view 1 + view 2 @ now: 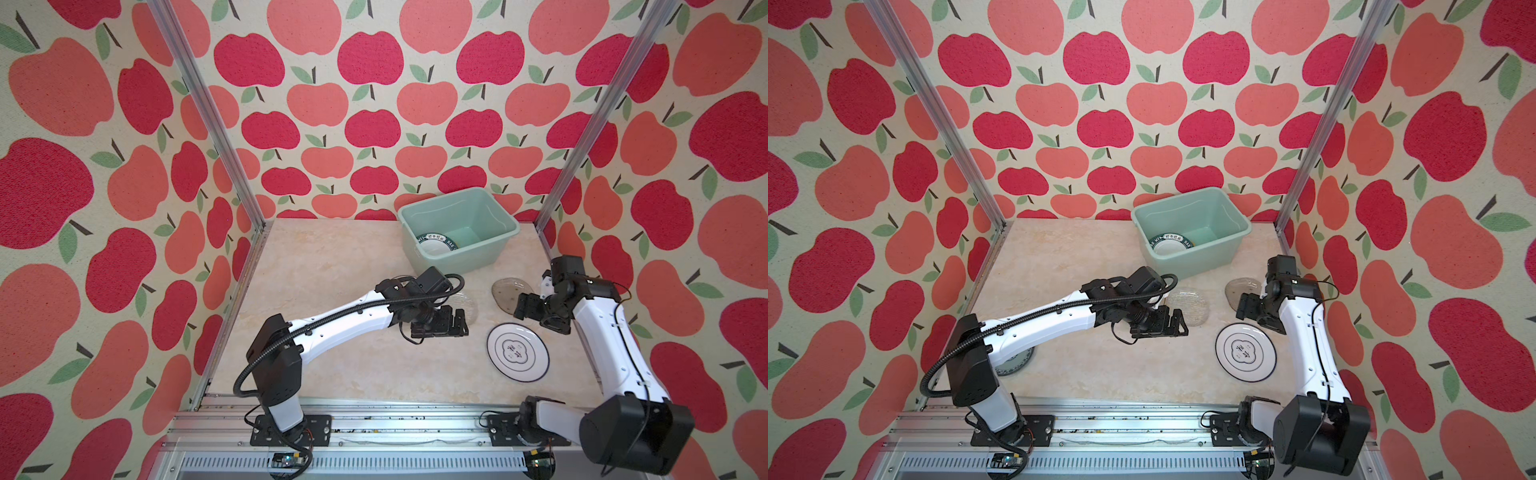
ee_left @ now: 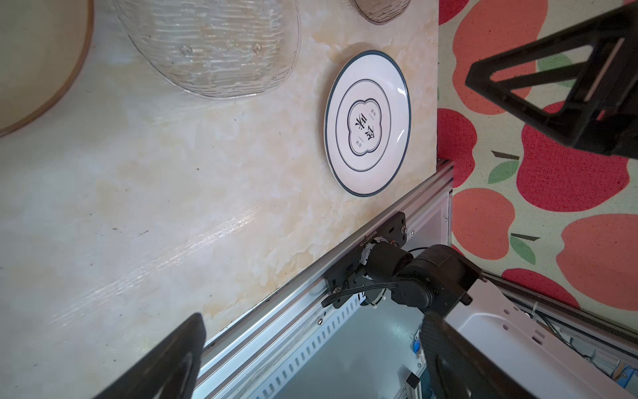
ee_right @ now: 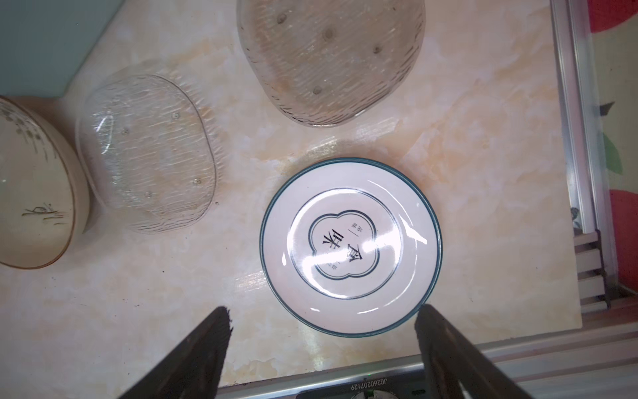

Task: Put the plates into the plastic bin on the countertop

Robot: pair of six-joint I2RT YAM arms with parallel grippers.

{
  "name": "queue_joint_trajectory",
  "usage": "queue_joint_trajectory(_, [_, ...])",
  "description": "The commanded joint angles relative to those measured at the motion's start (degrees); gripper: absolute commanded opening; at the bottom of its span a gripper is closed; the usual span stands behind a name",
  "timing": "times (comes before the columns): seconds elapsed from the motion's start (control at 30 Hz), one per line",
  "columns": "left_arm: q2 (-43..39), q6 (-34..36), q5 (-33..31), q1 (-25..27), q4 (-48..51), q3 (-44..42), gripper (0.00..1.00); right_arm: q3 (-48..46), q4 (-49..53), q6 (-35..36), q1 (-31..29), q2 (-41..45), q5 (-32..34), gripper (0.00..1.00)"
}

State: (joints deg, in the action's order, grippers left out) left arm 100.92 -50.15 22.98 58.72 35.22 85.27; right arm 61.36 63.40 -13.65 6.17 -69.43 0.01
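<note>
At lower right in both top views, flat on the bench [image 1: 324, 257], a white plate [image 1: 518, 352] with dark rim and quatrefoil emblem, close to the front aluminium rail [image 1: 395, 415]. Above it in the frame, a grey smoked-glass plate [image 1: 509, 291]; left of that, a clear ribbed-glass plate [image 1: 1190, 305]; at far left of the right wrist view, a cream plate [image 3: 34, 183] with a plant drawing. Already inside the mint-green plastic bin [image 1: 457, 259], at the bench's upper right against the back wall, one lettered-rim plate [image 1: 436, 245]. Under the left arm in a top view, a glimpse of a patterned plate [image 1: 1019, 361]. Just beside the grey glass plate, the right hand [image 1: 523, 306], spread apart and holding nothing, its fingers [image 3: 200, 345] framing the white plate's near rim in the wrist view. At frame centre, the left hand [image 1: 461, 323], likewise wide apart and empty, partly hiding the clear plate. Likely trouble from here: slipping off a low, glossy rim flush with the bench; shoving the white plate onto the rail instead of lifting it; misjudging the glass plates, faint against the pale marble pattern; bumping the two arms, so near each other; dropping a plate hard onto the one in the bin. Bench smooth, beige, marble-patterned; walls [image 1: 370, 58] all round in red and coral apple print, with aluminium posts [image 1: 210, 116] at the corners.
</note>
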Motion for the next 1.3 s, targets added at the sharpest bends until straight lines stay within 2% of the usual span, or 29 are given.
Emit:
queue_joint_trajectory(0.0, [3.87, -3.61, 2.02, 0.61, -4.0, 1.54, 1.0, -2.19, -3.34, -1.5, 4.02, -0.73, -0.27, 0.87])
queue_joint_trajectory(0.2, [11.32, -6.03, 4.25, 0.69, -4.72, 4.61, 1.0, -4.97, -8.49, -5.65, 12.41, -3.92, -3.21, 0.87])
queue_joint_trajectory(0.47, [15.97, -8.29, 6.96, 1.48, -6.43, 6.2, 1.0, -9.46, -11.7, -5.46, 17.67, -4.67, -3.44, 0.87])
queue_joint_trajectory(0.57, [17.47, -8.16, 7.67, 1.66, -5.78, 7.84, 0.99, -10.73, -11.96, -4.93, 18.0, -4.36, -2.38, 0.88])
queue_joint_trajectory(0.73, [19.95, -7.42, 8.69, 1.66, -3.95, 10.82, 0.99, -12.65, -13.76, -6.29, 18.5, -5.41, -4.78, 0.88])
queue_joint_trajectory(1.27, [24.08, -7.75, 10.74, 1.22, -3.58, 13.44, 0.98, -13.22, -14.27, -4.76, 20.19, -9.49, -7.9, 0.92])
